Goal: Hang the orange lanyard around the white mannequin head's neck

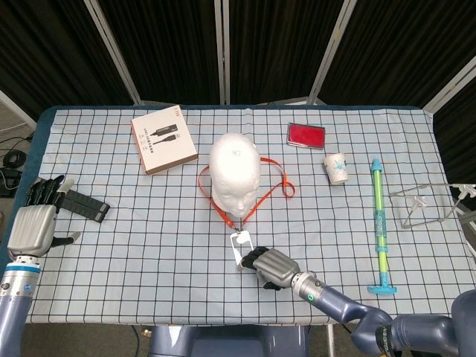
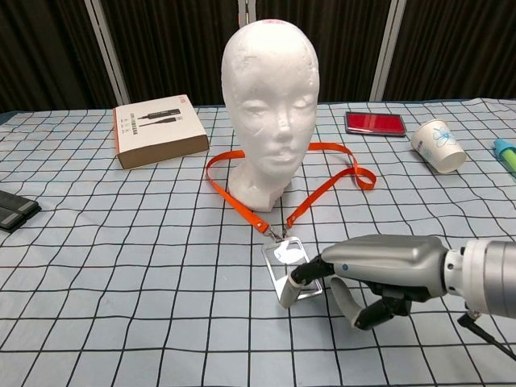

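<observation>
Checked tablecloth (image 1: 149, 245) front edge: right robot hand (image 2: 379, 270) drags orange lanyard's (image 2: 322, 189) badge (image 2: 290, 270); left robot hand (image 1: 33, 223) spread wide.

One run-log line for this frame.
right hand drags badge holder | orange lanyard around mannequin head neck, strap on table | left hand idle, open

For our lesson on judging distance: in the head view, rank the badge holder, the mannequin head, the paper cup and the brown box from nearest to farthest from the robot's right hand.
1. Badge holder: at the right hand's fingertips.
2. Mannequin head: behind the hand, mid-table.
3. Paper cup: far right.
4. Brown box: far left corner.
</observation>
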Controlling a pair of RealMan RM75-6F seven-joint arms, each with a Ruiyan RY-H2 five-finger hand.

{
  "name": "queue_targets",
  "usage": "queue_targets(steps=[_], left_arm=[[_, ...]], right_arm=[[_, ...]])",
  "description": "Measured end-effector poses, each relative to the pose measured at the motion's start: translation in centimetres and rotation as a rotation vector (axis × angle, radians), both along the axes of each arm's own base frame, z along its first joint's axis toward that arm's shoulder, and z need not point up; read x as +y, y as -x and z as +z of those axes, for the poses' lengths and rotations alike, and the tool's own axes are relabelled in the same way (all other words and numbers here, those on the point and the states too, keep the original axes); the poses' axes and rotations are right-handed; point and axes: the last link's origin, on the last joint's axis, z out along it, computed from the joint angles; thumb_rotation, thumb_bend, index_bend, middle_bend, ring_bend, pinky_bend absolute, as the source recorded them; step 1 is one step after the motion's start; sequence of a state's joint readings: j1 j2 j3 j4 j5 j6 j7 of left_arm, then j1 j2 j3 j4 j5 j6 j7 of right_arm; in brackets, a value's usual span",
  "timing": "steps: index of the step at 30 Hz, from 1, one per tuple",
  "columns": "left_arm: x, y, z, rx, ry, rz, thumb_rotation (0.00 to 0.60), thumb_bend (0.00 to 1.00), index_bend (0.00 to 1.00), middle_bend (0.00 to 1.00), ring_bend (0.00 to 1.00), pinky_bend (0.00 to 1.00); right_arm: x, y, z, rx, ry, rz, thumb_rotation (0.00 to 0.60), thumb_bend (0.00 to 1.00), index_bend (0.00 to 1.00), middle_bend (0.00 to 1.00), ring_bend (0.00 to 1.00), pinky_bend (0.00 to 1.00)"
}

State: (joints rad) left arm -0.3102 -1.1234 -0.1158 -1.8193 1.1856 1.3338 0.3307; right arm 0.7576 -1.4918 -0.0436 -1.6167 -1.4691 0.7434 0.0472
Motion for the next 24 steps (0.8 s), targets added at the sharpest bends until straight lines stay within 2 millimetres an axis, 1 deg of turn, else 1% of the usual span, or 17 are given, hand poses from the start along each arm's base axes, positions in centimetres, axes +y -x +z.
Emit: queue_targets(steps=[11, 16, 19, 24], left_arm=[[-0.1, 0.0, -0.2, 0.005, 0.003, 0.0, 0.6, 0.08, 0.0, 0.0, 0.0, 0.0], [-0.1, 0.0, -0.2, 0.008, 0.0, 0.002, 0.6, 0.08, 0.0, 0.0, 0.0, 0.0], [-0.1, 0.1, -0.2, 0.012, -0.002, 0.003, 0.6, 0.08, 0.0, 0.0, 0.0, 0.0], [-0.3, 0.2, -0.1, 0.016, -0.006, -0.004, 0.6, 0.08, 0.0, 0.0, 0.0, 0.0]], right_arm=[[2.8, 0.2, 1.0, 0.013, -0.076, 0.042, 0.6, 1.0, 0.29, 0.23, 0.18, 0.16], [3.1, -0.1, 1.9, -0.01, -0.054, 0.071, 0.6, 1.0, 0.29, 0.23, 0.18, 0.16], [2.7, -0.3, 3.2, -0.036, -0.005, 0.085, 0.6, 1.0, 0.29, 0.23, 0.18, 0.16], [1.8, 0.4, 6.7, -0.058, 0.127, 0.131, 0.6, 1.0, 0.29, 0.23, 0.18, 0.16]])
